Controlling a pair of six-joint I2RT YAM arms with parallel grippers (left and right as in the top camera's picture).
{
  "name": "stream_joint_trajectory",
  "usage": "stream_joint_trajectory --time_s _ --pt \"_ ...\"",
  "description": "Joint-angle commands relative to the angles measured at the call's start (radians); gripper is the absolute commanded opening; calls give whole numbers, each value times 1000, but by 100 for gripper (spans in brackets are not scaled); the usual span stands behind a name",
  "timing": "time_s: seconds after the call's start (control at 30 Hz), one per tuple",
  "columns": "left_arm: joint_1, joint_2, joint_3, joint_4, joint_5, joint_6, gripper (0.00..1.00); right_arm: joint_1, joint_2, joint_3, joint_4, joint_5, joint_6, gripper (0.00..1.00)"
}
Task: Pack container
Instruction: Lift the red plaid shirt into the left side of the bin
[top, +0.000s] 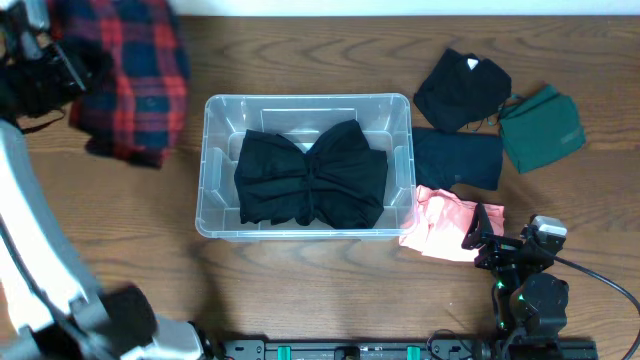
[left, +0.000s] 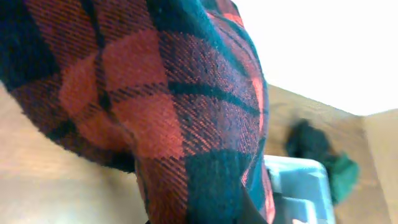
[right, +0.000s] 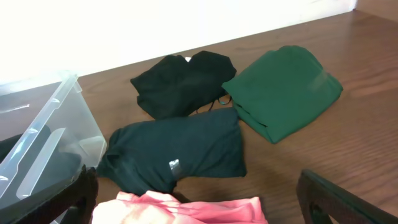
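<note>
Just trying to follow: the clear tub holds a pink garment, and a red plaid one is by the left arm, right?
Nearly. The tub holds a black garment, as the overhead view shows; the pink one lies outside it. The plaid one is by the left arm.

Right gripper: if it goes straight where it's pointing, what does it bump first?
Probably the pink garment, lying just ahead between the open right gripper's fingers. The dark folded garment lies behind it. Height is unclear, so it might skim over.
</note>
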Motion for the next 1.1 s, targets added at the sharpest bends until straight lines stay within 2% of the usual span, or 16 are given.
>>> stream_joint_trajectory --time_s 0.0,0.17,0.3,0.43,0.57,0.8,0.9,1.07 --pt "-104 -87 18 6 67 -49 6 -5 -2 -3 -1 -4 9 99" --pt "-323 -117 15 30 -7 -107 6 -5 -2 -3 -1 -4 9 99" --pt "-494 -95 -53 61 -229 -297 6 -5 -2 -3 -1 -4 9 99" --pt "-609 -83 -193 78 -438 -485 6 -5 -2 -3 -1 -4 9 99" --pt "-657 -83 -394 92 -581 -607 6 -5 -2 -3 -1 -4 9 99" --pt "-653 -83 -805 242 -589 -767 6 -5 -2 -3 -1 -4 9 99" --pt "-653 -83 -882 271 -588 -824 6 -5 -2 -3 -1 -4 9 99" --pt "-654 -83 -889 230 -645 -805 6 -5 -2 -3 -1 -4 9 99"
